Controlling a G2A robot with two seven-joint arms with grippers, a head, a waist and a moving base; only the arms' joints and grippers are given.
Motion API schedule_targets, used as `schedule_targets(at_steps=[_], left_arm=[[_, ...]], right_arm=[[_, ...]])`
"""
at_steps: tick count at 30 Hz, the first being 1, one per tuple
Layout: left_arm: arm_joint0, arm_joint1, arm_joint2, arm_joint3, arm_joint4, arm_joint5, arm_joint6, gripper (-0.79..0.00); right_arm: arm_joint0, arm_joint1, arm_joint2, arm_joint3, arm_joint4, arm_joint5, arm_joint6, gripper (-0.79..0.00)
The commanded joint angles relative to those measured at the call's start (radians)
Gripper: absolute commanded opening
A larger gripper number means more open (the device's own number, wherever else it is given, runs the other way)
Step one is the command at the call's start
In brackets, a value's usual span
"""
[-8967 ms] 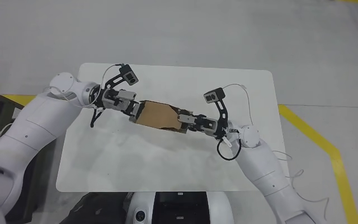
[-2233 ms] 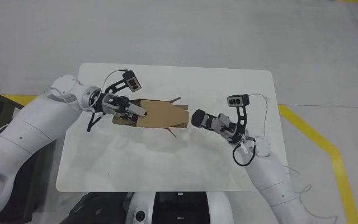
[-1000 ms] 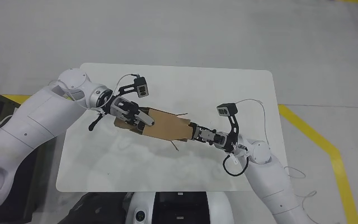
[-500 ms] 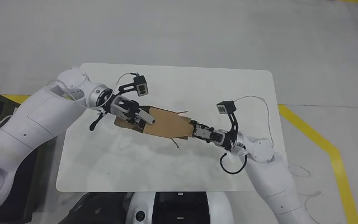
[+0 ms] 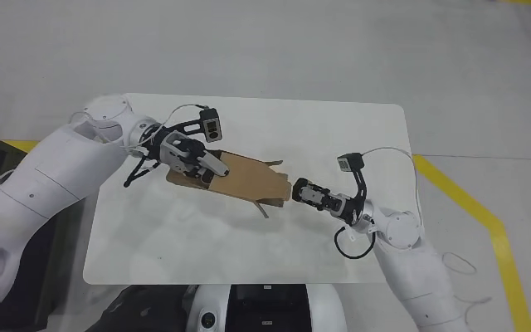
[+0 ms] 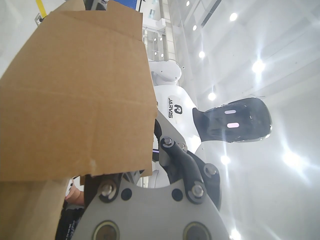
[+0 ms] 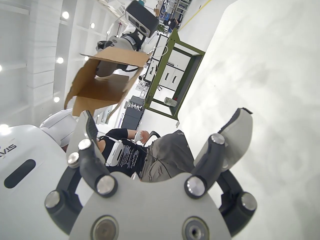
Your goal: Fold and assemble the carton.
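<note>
Carton [image 5: 245, 178] hangs from the clenched left fingers [image 5: 214, 165] alone — right fingers [image 7: 236, 128] spread, just right of it; that one-ended hold may let it twist or slip.

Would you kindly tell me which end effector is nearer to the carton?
Left. The left end effector is shut on one end of the carton; the right end effector sits open beside the opposite end, not gripping it.
</note>
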Motion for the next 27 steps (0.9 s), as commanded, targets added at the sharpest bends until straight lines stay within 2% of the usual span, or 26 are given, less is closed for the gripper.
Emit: schedule_targets(at_steps=[1, 17, 27], left_arm=[[-0.003, -0.008, 0.01, -0.002, -0.031, 0.007, 0.0, -0.785], [-0.018, -0.071, 0.071, 0.023, -0.073, 0.018, 0.0, -0.785], [-0.021, -0.093, 0.097, 0.054, -0.05, 0.008, 0.0, -0.785]], right_arm=[[0.006, -0.001, -0.016, 0.011, -0.016, 0.003, -0.01, -0.018], [0.049, -0.008, -0.109, 0.012, -0.004, -0.004, -0.066, 0.0], [0.035, -0.002, -0.108, -0.023, 0.004, -0.016, -0.087, 0.0]])
